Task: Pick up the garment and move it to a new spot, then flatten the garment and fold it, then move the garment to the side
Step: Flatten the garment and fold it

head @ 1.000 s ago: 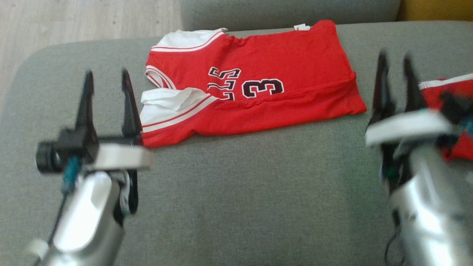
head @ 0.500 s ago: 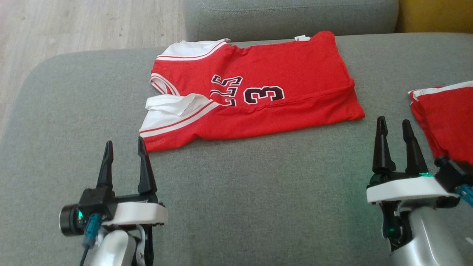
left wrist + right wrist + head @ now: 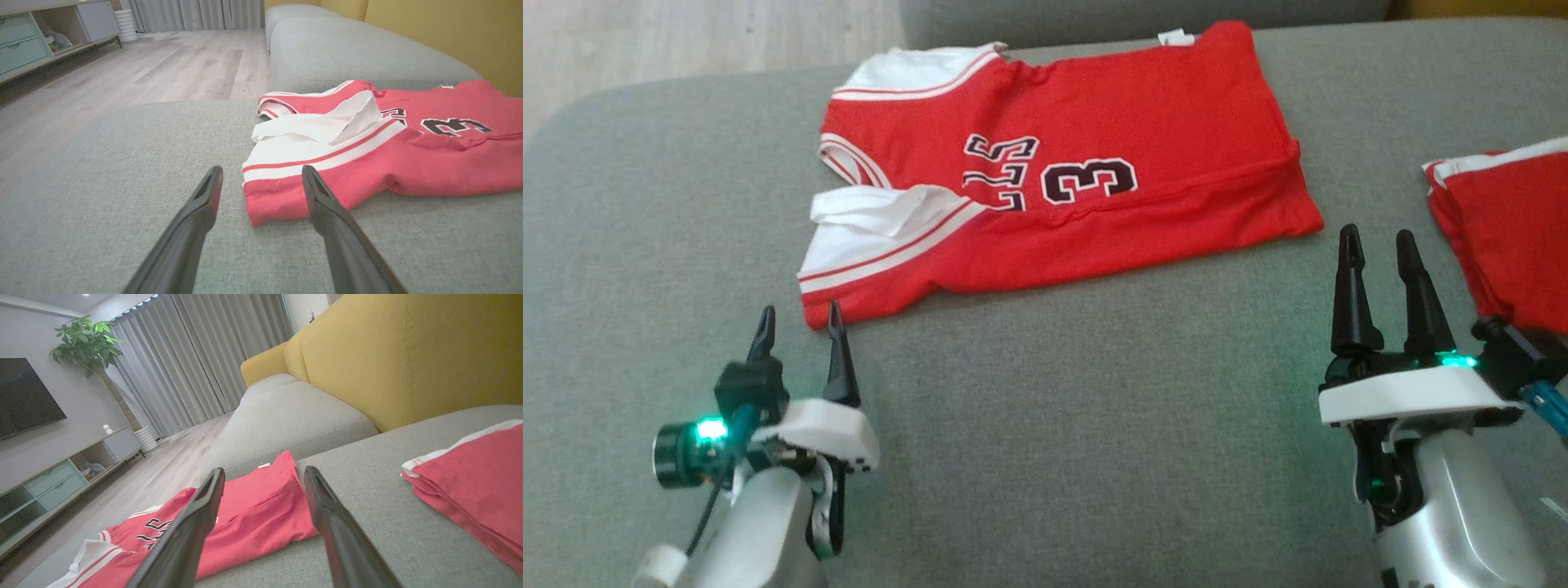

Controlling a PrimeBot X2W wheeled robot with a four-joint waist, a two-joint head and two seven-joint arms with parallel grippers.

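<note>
- On the grey seat cushion [image 3: 1062,441], ahead of both arms: the red jersey [image 3: 1143,114], lying flat and folded lengthwise, number 3 uppermost, white-trimmed shoulder end to the left, hem end to the right.
- At lower left of the head view, the left gripper [image 3: 800,310]: jaws spread, nothing held, tips right at the near left corner [image 3: 269,204] of the jersey. Framed between the jaws in the left wrist view; contact impossible to judge.
- At lower right, the right gripper [image 3: 1377,233]: jaws likewise spread and empty, tips just beside the near hem corner [image 3: 1298,220], apparently not touching.
- Farther right, apart from the jersey: a second red garment [image 3: 1515,237], folded, close beside the right wrist.
- Likely handling: light, thin, limp cloth, with no stiffness to keep its shape. Bound to sag and open out once lifted, and probably smooth enough for the layers to slide.
- Best hold, judging from the lie: both near corners at once, pinched through every layer, low against the cushion with one finger slid underneath.
- Risks: catching the top layer alone and peeling the fold open, or snagging the loose white armhole flap [image 3: 882,214].
- Stage, by the look of it: folding apparently only partly done, shift to the side not yet begun.
</note>
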